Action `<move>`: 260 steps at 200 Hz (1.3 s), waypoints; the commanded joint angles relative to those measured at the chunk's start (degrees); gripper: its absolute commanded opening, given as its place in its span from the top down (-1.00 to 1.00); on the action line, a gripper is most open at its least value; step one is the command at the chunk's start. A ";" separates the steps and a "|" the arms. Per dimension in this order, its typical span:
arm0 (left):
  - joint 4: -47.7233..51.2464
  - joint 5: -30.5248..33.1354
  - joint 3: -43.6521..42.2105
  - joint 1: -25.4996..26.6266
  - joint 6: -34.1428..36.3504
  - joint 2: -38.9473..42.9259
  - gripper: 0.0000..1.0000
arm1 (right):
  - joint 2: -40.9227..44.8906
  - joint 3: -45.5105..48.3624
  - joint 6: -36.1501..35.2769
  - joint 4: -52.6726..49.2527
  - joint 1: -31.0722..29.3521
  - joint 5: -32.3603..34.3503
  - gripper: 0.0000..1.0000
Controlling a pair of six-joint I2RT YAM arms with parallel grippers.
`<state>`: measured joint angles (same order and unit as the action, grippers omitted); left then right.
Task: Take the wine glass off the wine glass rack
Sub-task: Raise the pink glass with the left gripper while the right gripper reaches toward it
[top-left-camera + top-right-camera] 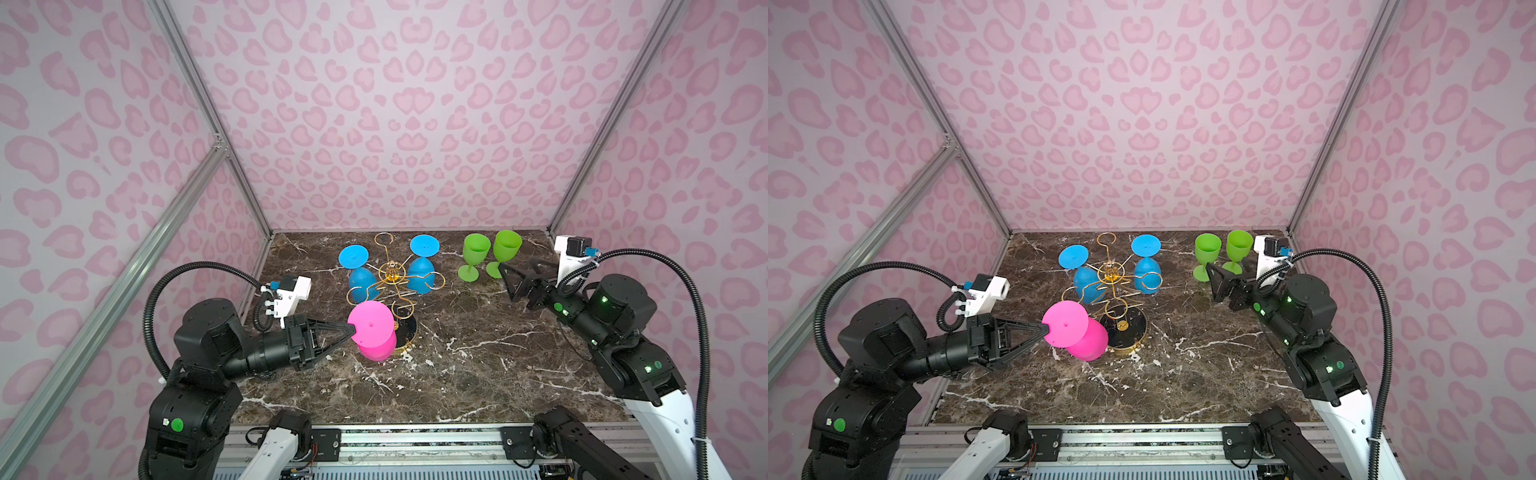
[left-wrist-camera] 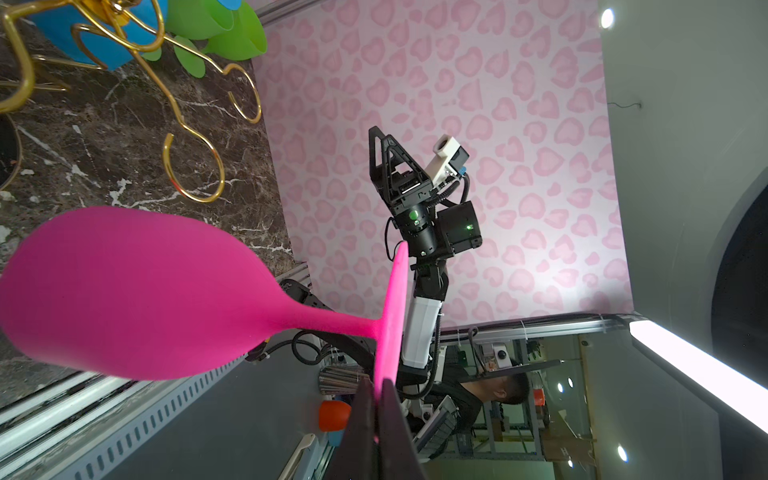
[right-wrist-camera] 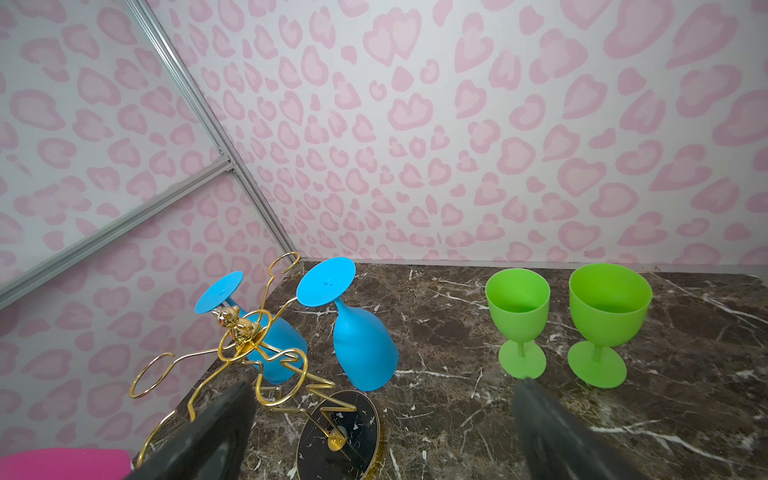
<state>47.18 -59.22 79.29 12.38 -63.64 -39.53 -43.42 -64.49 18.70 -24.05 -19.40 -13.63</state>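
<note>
**A:** In both top views, where is the glass?

**B:** The pink wine glass (image 1: pixel 371 332) is upside down, foot up and bowl down, over the marble table (image 1: pixel 478 353). It is just beside the near hooks of the wine glass rack (image 1: pixel 392 274). The left gripper (image 1: pixel 353 330) is clamped on the edge of its foot. I cannot tell from here whether the glass touches the wire.

**A:** And the other claw?

**B:** The right gripper (image 1: pixel 1212 282) has its jaws apart and holds nothing. It is near the green wine glasses (image 1: pixel 1207 249) (image 1: pixel 1239 245), which stand upright at the back. Blue wine glasses (image 1: pixel 1073 257) (image 1: pixel 1145 246) hang foot-up on the far hooks.

**A:** Left wrist view?

**B:** Both fingers (image 2: pixel 361 419) squeeze the thin foot rim of the pink wine glass (image 2: pixel 137 291). Bare table shows between the bowl and the nearest gold hook (image 2: pixel 195 166).

**A:** Right wrist view?

**B:** The dark fingers (image 3: pixel 208 432) are spread wide with nothing between them. Beyond them are the wine glass rack (image 3: pixel 249 345) with its black base, both blue glasses and both green ones. A strip of the pink glass (image 3: pixel 62 463) shows in one corner.
</note>
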 commanded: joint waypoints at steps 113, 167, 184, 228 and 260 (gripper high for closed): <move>-21.37 -1.73 7.31 -0.08 -8.90 -10.17 0.94 | -4.50 -5.04 -1.95 3.96 -1.38 -8.58 -0.96; -28.14 -1.78 8.92 -0.03 -11.59 -16.50 0.94 | -5.12 -6.10 -8.86 7.66 -9.32 -11.42 -0.96; -28.11 -1.42 10.77 -0.08 -11.16 -18.85 0.94 | -6.26 -7.01 -12.08 8.39 -12.98 -10.72 -0.96; -27.73 1.04 14.79 -0.08 -10.68 -23.00 0.94 | -11.00 -8.01 -21.25 13.10 -21.51 -5.93 -0.96; -32.19 2.24 10.60 -0.08 -12.96 -22.57 0.94 | -15.39 -9.44 -25.82 16.54 -24.17 -5.26 -0.96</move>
<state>21.32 -58.11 92.05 12.38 -74.91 -62.41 -56.66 -72.90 -1.65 -12.84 -42.39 -20.47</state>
